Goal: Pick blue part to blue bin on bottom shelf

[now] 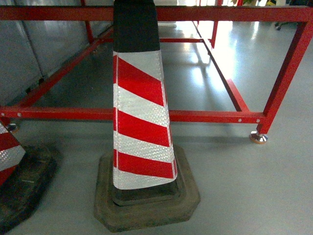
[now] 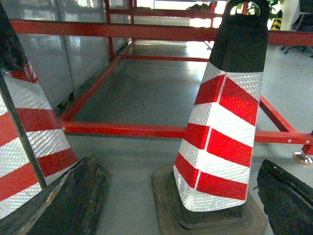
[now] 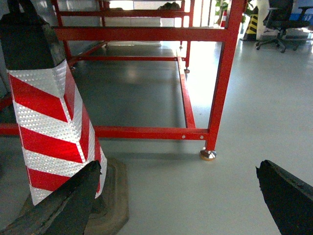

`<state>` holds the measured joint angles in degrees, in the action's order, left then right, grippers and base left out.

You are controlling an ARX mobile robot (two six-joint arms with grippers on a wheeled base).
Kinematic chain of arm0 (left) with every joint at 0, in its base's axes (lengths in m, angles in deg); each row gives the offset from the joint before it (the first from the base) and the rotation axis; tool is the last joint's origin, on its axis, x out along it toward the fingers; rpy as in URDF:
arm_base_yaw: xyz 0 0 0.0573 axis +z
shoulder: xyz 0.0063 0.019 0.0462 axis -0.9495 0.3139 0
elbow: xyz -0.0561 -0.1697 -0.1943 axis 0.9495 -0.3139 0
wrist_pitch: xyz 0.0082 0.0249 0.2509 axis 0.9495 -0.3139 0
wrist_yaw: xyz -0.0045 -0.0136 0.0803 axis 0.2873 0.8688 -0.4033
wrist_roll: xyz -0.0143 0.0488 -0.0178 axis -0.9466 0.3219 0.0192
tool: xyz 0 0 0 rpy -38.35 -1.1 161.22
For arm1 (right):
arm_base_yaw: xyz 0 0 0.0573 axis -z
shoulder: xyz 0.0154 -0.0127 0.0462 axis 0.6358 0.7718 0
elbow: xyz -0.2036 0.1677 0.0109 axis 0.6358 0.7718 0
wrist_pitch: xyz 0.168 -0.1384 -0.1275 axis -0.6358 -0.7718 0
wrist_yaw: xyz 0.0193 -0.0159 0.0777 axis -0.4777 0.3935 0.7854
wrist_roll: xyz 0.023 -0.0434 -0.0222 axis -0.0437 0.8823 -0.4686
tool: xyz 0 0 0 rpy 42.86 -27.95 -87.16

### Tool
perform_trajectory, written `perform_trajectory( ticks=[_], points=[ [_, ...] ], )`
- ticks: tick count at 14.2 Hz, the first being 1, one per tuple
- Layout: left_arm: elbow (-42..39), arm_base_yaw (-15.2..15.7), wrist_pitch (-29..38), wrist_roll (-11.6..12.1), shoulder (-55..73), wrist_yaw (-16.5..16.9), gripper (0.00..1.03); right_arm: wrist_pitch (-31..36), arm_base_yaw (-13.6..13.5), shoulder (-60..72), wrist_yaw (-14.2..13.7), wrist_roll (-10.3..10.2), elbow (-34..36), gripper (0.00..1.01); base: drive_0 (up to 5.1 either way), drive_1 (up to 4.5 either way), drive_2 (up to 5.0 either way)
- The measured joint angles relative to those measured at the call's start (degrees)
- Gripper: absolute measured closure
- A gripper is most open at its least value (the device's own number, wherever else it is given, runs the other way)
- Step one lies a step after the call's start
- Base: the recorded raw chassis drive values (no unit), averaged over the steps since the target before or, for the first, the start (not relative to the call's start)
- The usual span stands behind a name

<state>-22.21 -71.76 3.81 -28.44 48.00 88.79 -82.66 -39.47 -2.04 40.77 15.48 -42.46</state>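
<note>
The blue part and the blue bin are out of view in all three views. My left gripper [image 2: 177,165] is open, its black fingers [image 2: 73,200] spread wide with only floor and a cone base between them. My right gripper [image 3: 178,167] is open too, its fingers [image 3: 286,196] far apart over bare grey floor. Neither gripper shows in the head view.
A red-and-white striped traffic cone [image 1: 139,112] on a dark rubber base stands directly ahead, and a second cone [image 1: 10,152] stands at the left. Behind them runs a red metal shelf frame [image 1: 205,116] with a footed post [image 3: 209,154]. An office chair [image 3: 279,19] stands far right.
</note>
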Motion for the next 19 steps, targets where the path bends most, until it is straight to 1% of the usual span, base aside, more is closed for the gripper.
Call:
perform_trajectory(
  ticks=[19],
  points=[
    [0.00,0.00,0.00,0.00,0.00,0.00,0.05,0.00,0.00,0.00,0.00,-0.02,0.00,0.03,0.0,0.00,0.0]
  ],
)
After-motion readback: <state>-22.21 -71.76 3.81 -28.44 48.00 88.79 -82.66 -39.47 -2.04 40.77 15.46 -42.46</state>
